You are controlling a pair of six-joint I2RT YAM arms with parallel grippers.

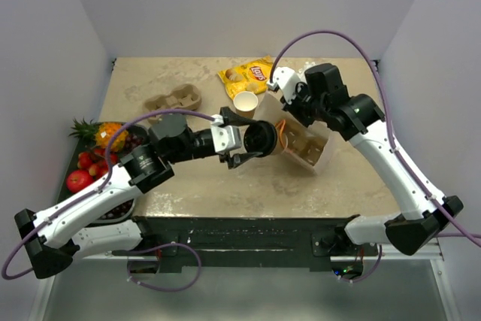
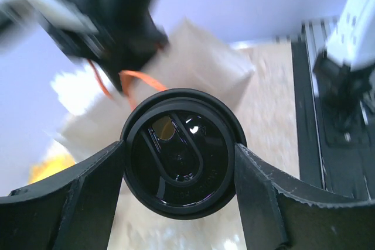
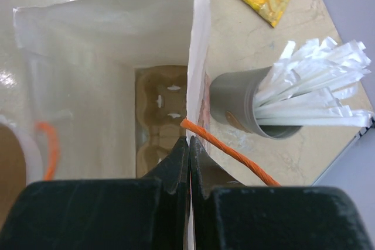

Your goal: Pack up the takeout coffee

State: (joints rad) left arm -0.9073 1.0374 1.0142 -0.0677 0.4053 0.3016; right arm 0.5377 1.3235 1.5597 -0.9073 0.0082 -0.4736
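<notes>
The white orange-handled bag point(image 3: 105, 39) gapes open, the right gripper point(image 3: 188, 159) pinching one wall. A tan moulded-pulp carrier point(image 3: 161, 121) covers its floor, and a grey straw-filled cup point(image 3: 246, 100) perhaps touches it outside.

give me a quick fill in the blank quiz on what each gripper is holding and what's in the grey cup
1. The left gripper is shut on the round black ___.
2. The right gripper pinches one wall of the white ___.
3. The grey cup is stuffed with white wrapped ___.

Missing words: lid; bag; straws.
</notes>
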